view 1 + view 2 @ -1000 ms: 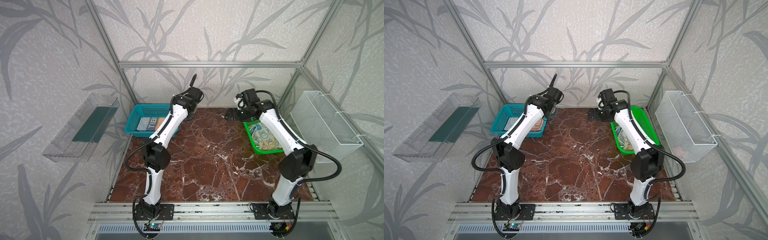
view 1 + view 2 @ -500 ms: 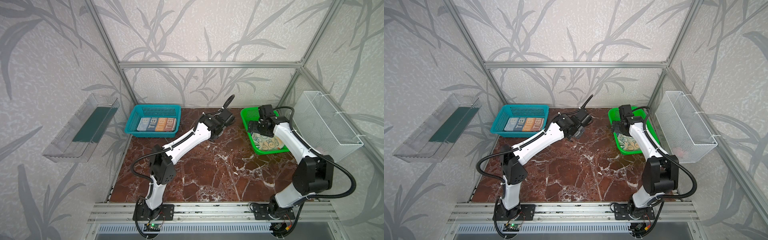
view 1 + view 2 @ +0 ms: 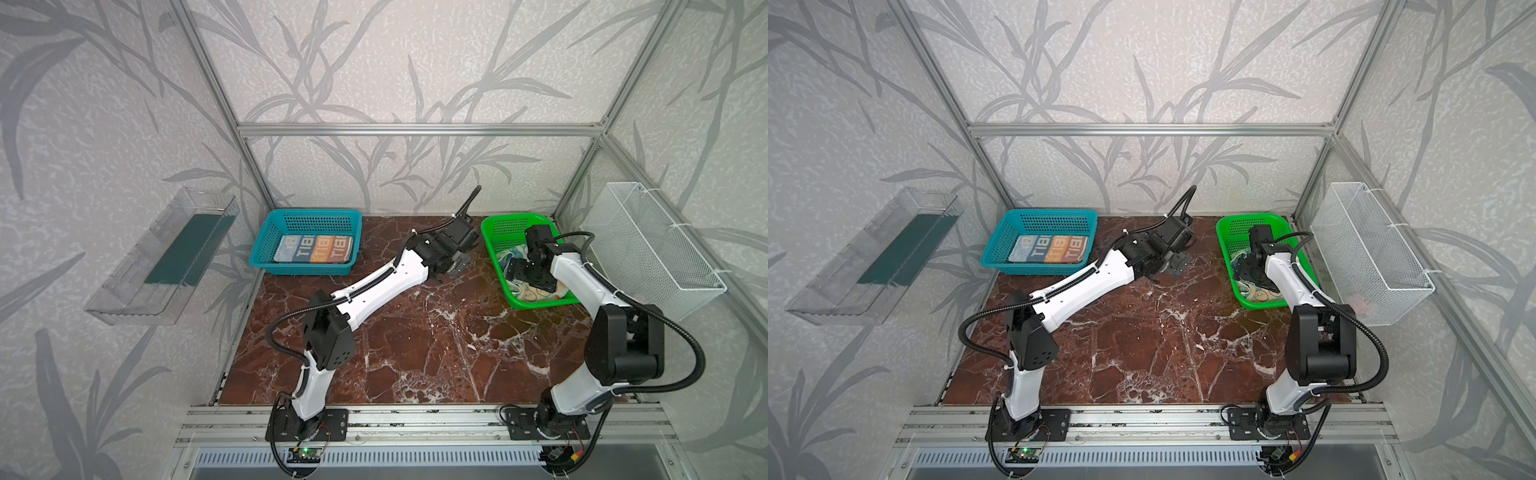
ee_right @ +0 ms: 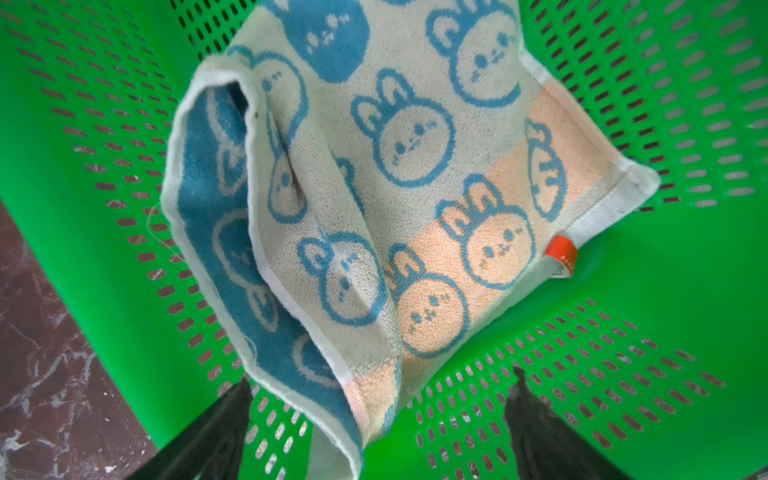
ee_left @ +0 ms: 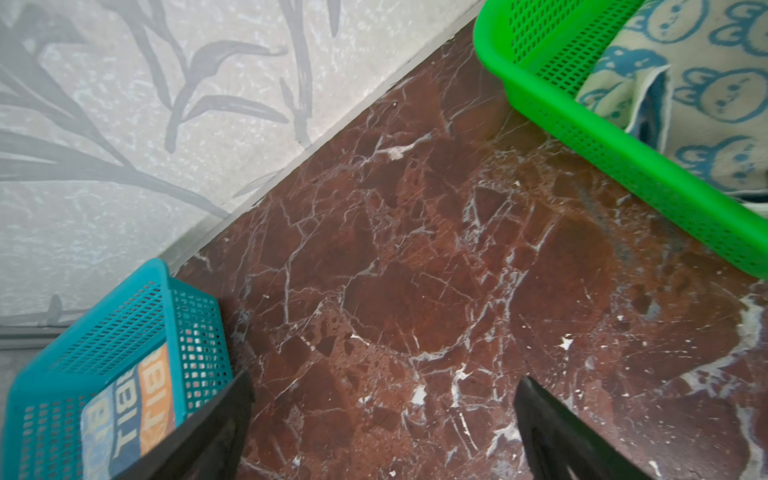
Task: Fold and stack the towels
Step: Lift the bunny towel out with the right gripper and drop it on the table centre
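Right gripper (image 4: 380,390) spread wide over crumpled towel (image 4: 374,166) in green basket (image 4: 623,374) — lining up my grab; left gripper (image 5: 384,386) wide too, over table (image 5: 415,270) — likely to help spread.

The towel (image 4: 415,166) is cream with blue bunnies, its basket (image 4: 665,353) green.
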